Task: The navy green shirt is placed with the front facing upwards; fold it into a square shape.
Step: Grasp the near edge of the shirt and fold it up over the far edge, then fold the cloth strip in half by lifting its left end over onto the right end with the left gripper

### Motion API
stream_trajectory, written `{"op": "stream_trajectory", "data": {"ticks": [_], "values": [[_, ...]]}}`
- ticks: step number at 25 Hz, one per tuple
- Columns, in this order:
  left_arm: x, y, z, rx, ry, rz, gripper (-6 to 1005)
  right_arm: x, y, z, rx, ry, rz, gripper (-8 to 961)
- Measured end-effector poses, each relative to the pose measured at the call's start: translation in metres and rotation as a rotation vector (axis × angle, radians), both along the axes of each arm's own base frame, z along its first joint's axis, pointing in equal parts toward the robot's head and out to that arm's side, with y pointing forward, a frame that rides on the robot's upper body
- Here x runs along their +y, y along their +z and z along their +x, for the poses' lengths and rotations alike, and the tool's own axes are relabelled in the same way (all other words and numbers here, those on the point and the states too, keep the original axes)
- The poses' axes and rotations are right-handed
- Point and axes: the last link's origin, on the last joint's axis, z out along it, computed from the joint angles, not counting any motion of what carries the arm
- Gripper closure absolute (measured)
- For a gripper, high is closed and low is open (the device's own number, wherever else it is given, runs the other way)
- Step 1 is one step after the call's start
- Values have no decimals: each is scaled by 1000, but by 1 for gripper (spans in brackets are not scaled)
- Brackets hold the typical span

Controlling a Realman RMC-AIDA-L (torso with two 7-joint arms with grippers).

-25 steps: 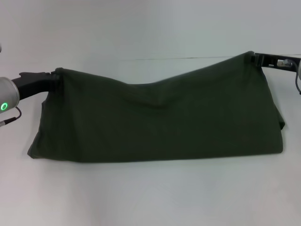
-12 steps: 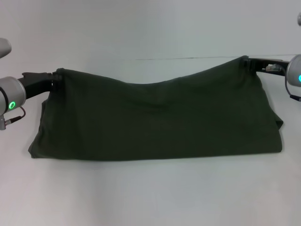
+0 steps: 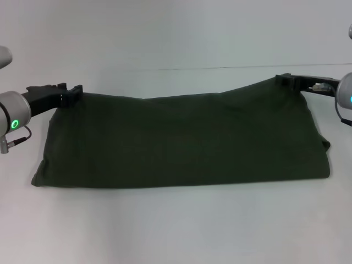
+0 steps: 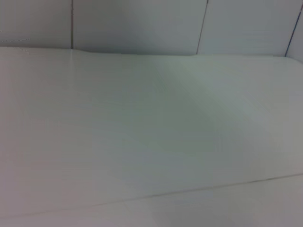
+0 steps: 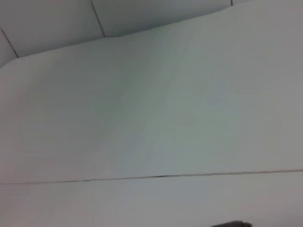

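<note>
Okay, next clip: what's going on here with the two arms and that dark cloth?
A two-armed robot is folding a dark green shirt on a white table. The shirt lies as a wide folded band across the table. The left gripper is at the shirt's far left corner and the right gripper at its far right corner, where the cloth rises slightly toward it. Whether either one is gripping the fabric can't be made out. The shirt is not yet a square.

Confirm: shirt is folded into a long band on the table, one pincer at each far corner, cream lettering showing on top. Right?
Not quite. No lettering shows: the head view has the shirt as plain dark green on top. The rest holds: a long folded band on the table, left pincer and right pincer at the far corners.
</note>
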Motion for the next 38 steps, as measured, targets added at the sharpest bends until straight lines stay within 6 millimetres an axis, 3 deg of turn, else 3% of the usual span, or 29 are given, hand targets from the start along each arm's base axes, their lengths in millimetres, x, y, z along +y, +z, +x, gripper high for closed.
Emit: {"op": "stream_trajectory", "data": {"ticks": [1,5,8,9,14,20,25,34,38], "values": [[0,1,-1,-5,2,4,803,-1,3,3,1,-8,8,691],[-2,2,-2,-21,7,11,623,-4,14,13,1,-31,38,505],[-2,2,-3,-25,12,12,439,-6,20,17,-7,-32,56,278],[-2,2,-3,-30,15,12,369,-7,21,17,-8,-30,58,261],[-4,7,-6,-72,49,27,229,-16,22,22,-1,-26,47,176],[-19,31,-12,-210,35,27,201,-36,29,15,87,112,62,175],[-46,53,-19,-337,-61,3,201,-61,34,12,166,262,54,175],[-103,60,-35,-349,-142,-99,201,-110,20,5,156,554,-77,176],[-113,63,-45,-328,-100,-106,202,-139,7,-8,142,759,-235,175]]}}
